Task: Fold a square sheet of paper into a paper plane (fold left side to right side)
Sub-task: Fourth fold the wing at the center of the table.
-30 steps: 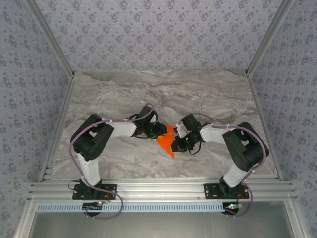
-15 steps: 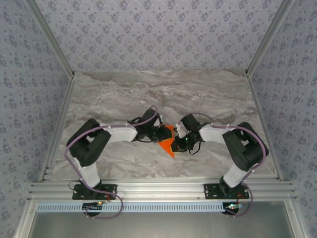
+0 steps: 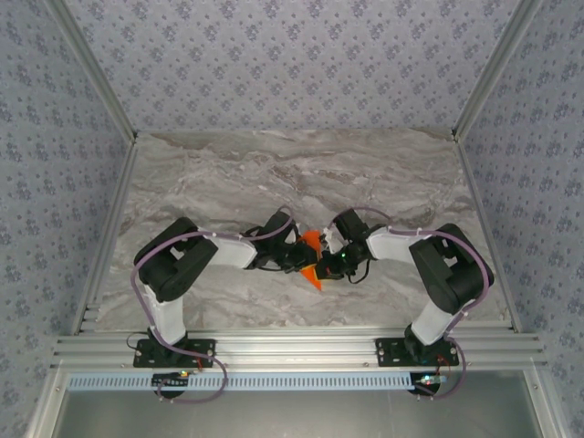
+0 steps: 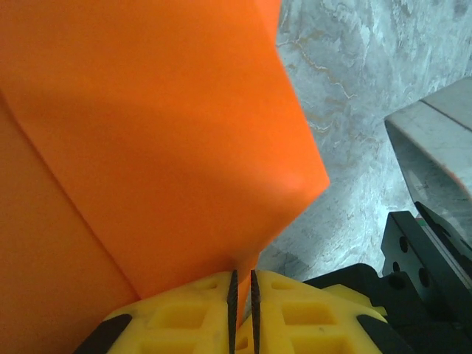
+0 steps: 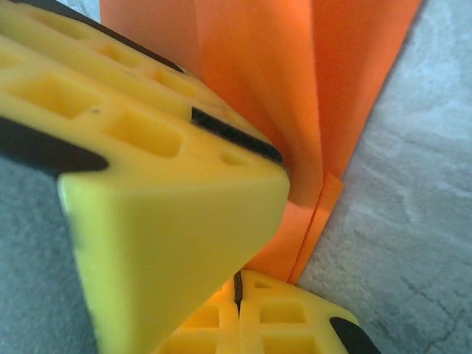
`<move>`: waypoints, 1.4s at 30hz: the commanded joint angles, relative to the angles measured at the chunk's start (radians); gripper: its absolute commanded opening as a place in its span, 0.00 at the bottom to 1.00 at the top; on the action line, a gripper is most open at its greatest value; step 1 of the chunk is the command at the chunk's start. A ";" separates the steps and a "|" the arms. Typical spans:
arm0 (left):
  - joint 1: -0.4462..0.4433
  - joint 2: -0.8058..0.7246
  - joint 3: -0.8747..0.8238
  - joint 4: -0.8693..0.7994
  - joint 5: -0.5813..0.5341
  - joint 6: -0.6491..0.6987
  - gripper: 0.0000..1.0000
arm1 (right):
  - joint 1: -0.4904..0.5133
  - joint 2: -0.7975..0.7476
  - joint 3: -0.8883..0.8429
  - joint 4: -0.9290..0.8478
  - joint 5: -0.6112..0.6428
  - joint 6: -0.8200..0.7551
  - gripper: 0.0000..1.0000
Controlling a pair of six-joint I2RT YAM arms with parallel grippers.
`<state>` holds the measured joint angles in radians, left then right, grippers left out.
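**Top external view.**
- Left gripper (image 3: 299, 255) and right gripper (image 3: 327, 260): tips face each other, close together, over the middle of the marbled table (image 3: 383, 173).
- Sheet of paper (image 3: 313, 241): bright orange, partly folded. It sits between the two sets of tips and touches both. One point rises above them, and a second point pokes out on the side nearest the arm bases.
- How either pair of jaws stands cannot be told from here.

**Left wrist view.**
- Left gripper (image 4: 243, 284): yellow fingers almost pressed together, with a thin slit between the black pads.
- Sheet of paper (image 4: 162, 147): its lower edge runs down into that slit but is not pinched there. From the tips it spreads forward and to the left as a broad raised flap with a diagonal crease.
- Table (image 4: 346, 96): bare to the right of the flap.
- Grey and black housing (image 4: 431, 155): at the far right.

**Right wrist view.**
- Right gripper (image 5: 237, 291): fingers pressed together, a hairline seam between them.
- Sheet of paper (image 5: 354, 81): stands just ahead of the tips in several layered folds, its lower edge meeting them. Whether a layer is nipped in the seam cannot be told.
- Large yellow ribbed finger (image 5: 147, 184): lies against the paper's left face. It belongs to the left gripper.
- Table (image 5: 413, 221): to the right.
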<state>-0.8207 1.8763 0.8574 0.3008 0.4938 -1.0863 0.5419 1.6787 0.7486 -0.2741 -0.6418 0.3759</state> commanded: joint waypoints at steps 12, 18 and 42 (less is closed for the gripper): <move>0.079 0.047 0.056 -0.192 -0.112 0.130 0.14 | 0.020 0.097 -0.015 -0.179 0.266 -0.031 0.00; 0.141 0.078 0.118 -0.219 -0.129 0.196 0.14 | 0.031 0.101 -0.018 -0.185 0.272 -0.028 0.00; 0.328 0.227 0.354 -0.311 -0.130 0.308 0.15 | 0.053 0.098 -0.026 -0.195 0.274 -0.023 0.00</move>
<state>-0.5747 2.0518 1.1881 -0.0048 0.5797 -0.8398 0.5789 1.7016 0.7967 -0.2970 -0.5632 0.3653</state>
